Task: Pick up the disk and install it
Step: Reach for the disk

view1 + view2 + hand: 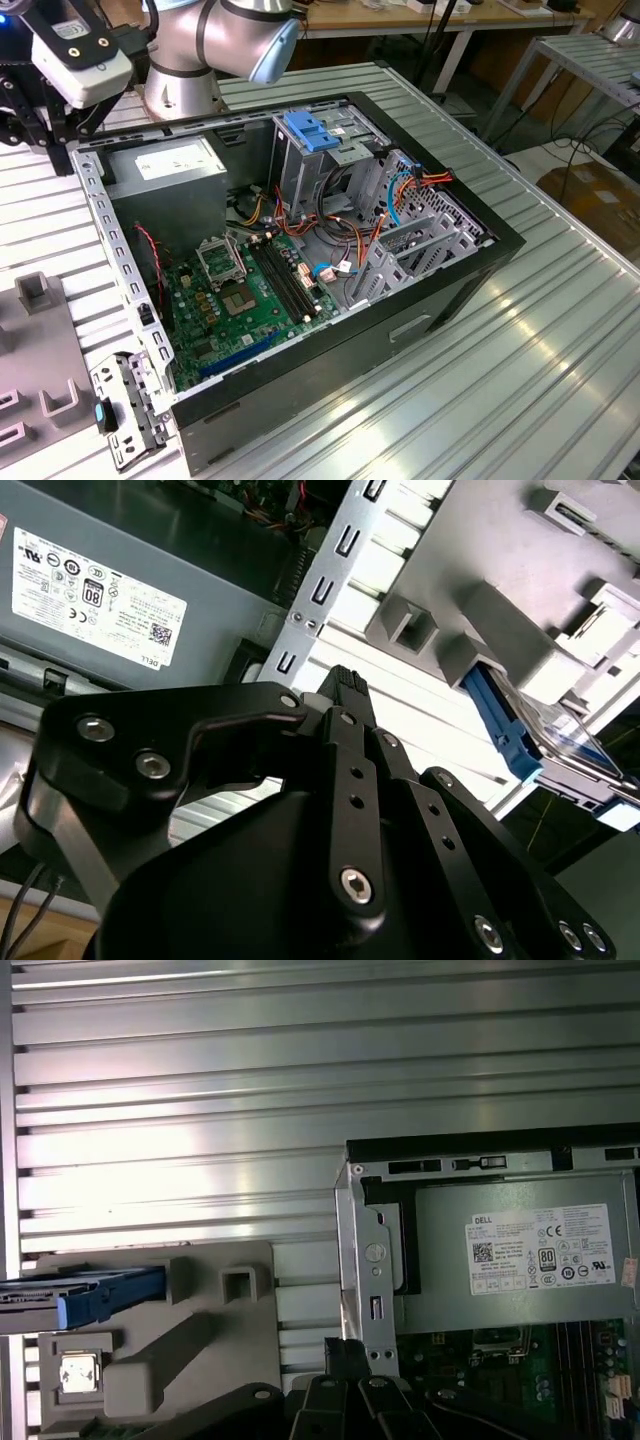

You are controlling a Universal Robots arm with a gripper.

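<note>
Second wrist view puts the gripper (345,683) over the metal rim of the open computer case (320,590). Its black fingers (352,770) are drawn together at the tip with nothing between them. In the first wrist view the same closed tip (345,1352) hangs by the case corner that holds the power supply (520,1250), with the green motherboard (500,1380) beside it inside the case.

The disk (575,755) is outside the case, well apart from the gripper. It rests in a grey fixture (500,600) that lies on the ribbed metal tabletop (200,1060) beside the case's power-supply end. The disk sits at the fixture's edge farthest from the case, its blue rail (110,1297) facing the camera in the first wrist view.

From the exterior view, the arm (215,45) stands at the tabletop's far edge, behind the case's rear corner. Part of the grey fixture shows on the tabletop at the exterior view's left. Within the case, the power supply sits in the far corner on that side, and the drive cage (300,175) with a blue latch (310,130) on top rises at the right end of the far wall. A loose metal bracket (125,415) lies on the tabletop against the case's near corner.
</note>
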